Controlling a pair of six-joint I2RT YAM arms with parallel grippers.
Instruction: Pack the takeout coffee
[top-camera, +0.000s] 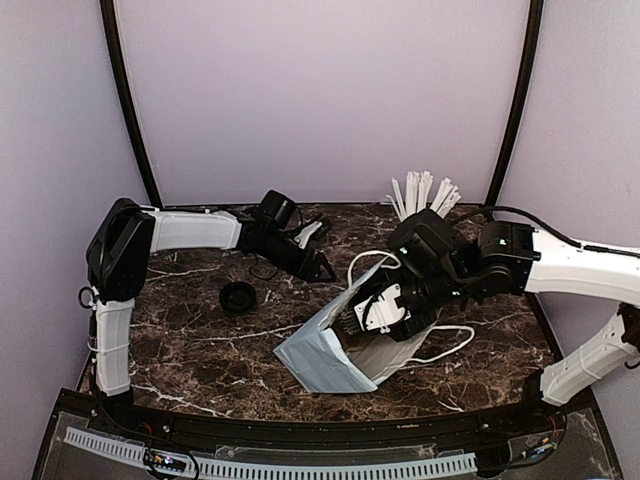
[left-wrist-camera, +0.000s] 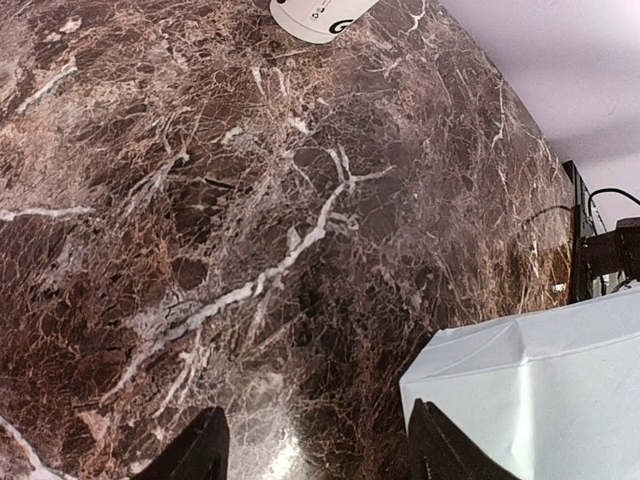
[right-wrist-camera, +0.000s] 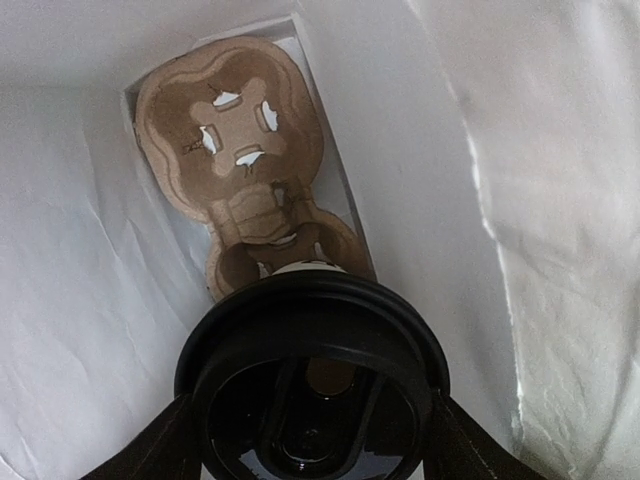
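A: So, where's the takeout coffee (right-wrist-camera: 312, 395)?
B: Inside the white paper bag (top-camera: 322, 358). The right gripper (right-wrist-camera: 312, 452) has it, fingers wide apart and pressed on either side of the black lid, reaching in through the bag mouth.
A: Bag upright?
B: Yes, it's standing upright. Mouth faces up, bottom sits on the table. It's centre-right on the marble table (left-wrist-camera: 180, 220).
A: Cup seated?
B: Can't tell. The brown pulp carrier (right-wrist-camera: 225, 120) lies flat against the bag's bottom. The cup is lined up over one of the wells, but the lid hides whether the base is in.
A: Left side?
B: The left gripper (left-wrist-camera: 315, 455) hangs open and empty, low over the table, just beside a corner of the bag. Not touching it, as far as I can see.
A: Anything else out?
B: A loose black lid (top-camera: 238, 296) on the left, well apart from the bag. A cup of white sticks (top-camera: 425, 192) at the far right.
A: Progress?
B: Late, I'd say. The coffee's in the bag. Left to do: seat it in the carrier, let go, pull out.
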